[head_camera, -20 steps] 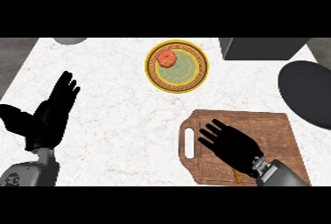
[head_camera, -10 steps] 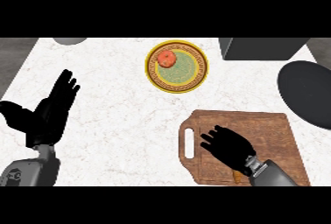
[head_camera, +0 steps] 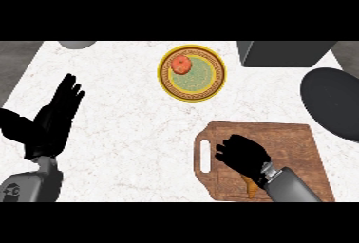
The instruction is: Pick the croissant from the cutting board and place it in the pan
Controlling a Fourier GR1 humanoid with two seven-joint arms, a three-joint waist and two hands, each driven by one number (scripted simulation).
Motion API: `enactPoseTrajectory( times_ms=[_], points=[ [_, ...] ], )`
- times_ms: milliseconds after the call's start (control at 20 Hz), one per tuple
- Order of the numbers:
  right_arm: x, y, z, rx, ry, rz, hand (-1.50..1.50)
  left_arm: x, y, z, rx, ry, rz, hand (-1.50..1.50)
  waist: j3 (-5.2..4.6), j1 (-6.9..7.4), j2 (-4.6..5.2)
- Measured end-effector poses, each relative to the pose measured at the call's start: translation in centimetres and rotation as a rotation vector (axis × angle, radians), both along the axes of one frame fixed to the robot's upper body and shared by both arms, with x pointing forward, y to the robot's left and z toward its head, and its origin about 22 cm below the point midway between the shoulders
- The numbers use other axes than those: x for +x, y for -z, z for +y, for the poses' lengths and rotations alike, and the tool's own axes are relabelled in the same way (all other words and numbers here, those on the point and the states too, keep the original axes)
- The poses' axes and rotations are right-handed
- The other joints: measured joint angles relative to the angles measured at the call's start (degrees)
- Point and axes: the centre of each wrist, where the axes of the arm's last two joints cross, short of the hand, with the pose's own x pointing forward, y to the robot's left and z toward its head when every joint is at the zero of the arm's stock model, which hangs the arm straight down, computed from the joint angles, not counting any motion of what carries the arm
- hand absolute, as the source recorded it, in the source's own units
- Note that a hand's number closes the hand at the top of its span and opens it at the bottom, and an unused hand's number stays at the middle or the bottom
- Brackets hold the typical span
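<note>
Right hand (head_camera: 242, 156) now curled down over the croissant (head_camera: 250, 186) on the cutting board (head_camera: 294, 142), fingers straighter a second ago. Probably grasped, lift toward the pan (head_camera: 336, 102) next. Left hand (head_camera: 52, 121) resting open.

I see a yellow-rimmed plate (head_camera: 204, 90) bearing a tomato (head_camera: 182, 64), well beyond the fingers (head_camera: 226, 151); marble counter (head_camera: 126, 142) beneath.
</note>
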Motion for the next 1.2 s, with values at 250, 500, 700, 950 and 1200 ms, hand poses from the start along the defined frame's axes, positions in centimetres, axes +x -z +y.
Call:
enactPoseTrajectory(
  times_ms=[250, 500, 700, 950, 1200],
  points=[
    [0.1, -0.6, -0.4, 0.051, 0.002, 0.009, 1.50, -0.4, 0.5, 0.1, 0.003, -0.010, -0.001, 0.00, 0.05, -0.15, 0.15],
    [-0.3, -1.7, -2.3, 0.193, 0.117, -0.067, 1.50, -0.2, 0.4, 0.4, -0.003, -0.015, 0.003, 0.00, 0.26, -0.95, 0.39],
    [-0.3, -2.6, -5.7, 0.349, 0.426, -0.143, 1.50, -0.6, 0.6, 1.2, 0.000, -0.048, 0.010, 0.00, 0.35, -2.71, 0.23],
    [-1.5, -7.2, -8.3, 0.502, 0.607, -0.370, 1.50, -0.7, 0.4, 1.5, 0.001, -0.049, 0.010, 0.00, 0.32, -2.66, 0.09],
    [-4.2, -12.9, -9.6, 0.618, 0.666, -0.546, 1.50, -0.7, 0.2, 1.4, 0.002, -0.034, 0.012, 0.00, 0.30, -1.97, 0.20]
  ],
)
